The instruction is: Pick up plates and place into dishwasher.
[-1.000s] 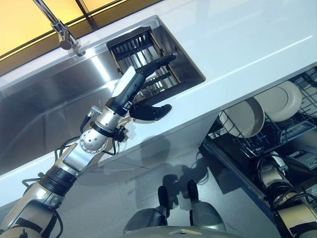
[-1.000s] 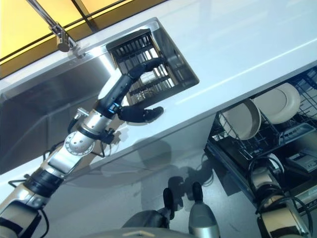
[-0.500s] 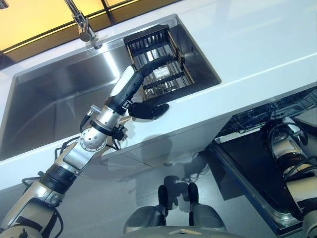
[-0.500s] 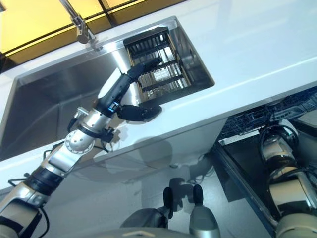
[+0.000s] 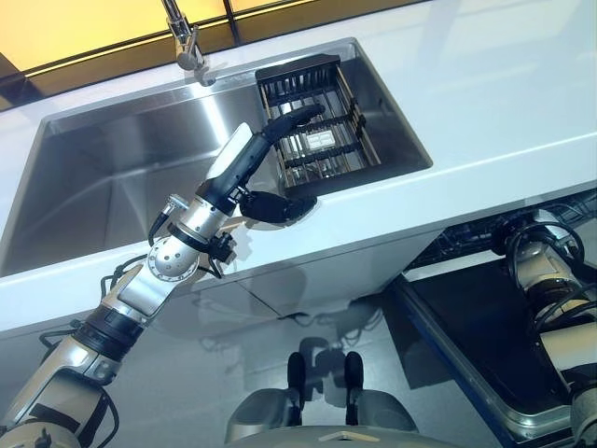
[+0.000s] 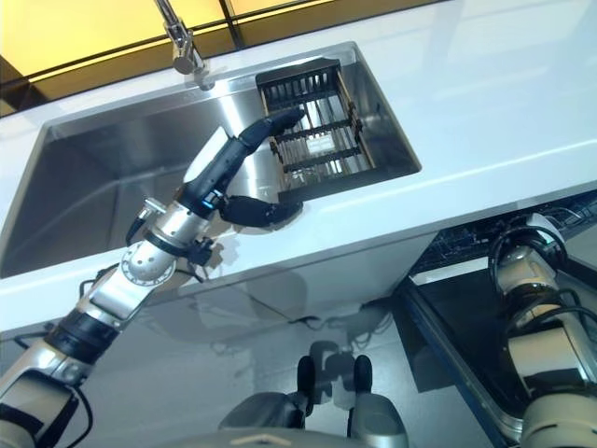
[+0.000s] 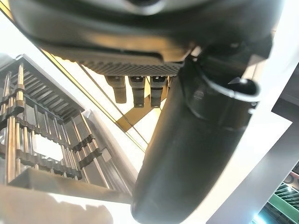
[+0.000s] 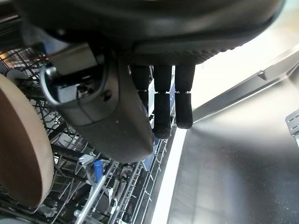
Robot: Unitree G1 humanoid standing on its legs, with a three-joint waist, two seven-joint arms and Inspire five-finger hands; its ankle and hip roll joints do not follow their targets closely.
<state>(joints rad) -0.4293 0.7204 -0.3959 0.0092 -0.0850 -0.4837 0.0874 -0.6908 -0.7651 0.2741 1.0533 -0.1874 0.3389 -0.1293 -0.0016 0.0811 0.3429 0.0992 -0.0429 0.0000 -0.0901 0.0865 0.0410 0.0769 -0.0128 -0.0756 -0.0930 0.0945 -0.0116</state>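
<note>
Reaching out over the sink (image 5: 103,187) with the left hand (image 5: 266,163), fingers straight toward the rack (image 5: 322,140) at 1 o'clock, thumb spread over the bench (image 5: 485,103) edge, holding nothing. Hanging the right hand (image 8: 163,105) above the dishwasher (image 8: 117,186) with fingers straight and empty, a plate (image 8: 18,154) standing in its basket at 9 o'clock.

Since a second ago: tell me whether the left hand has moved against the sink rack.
Yes. The left hand reached over the rack near its right edge; now it ends over the middle, so it shifted leftward. The camera turned too.
</note>
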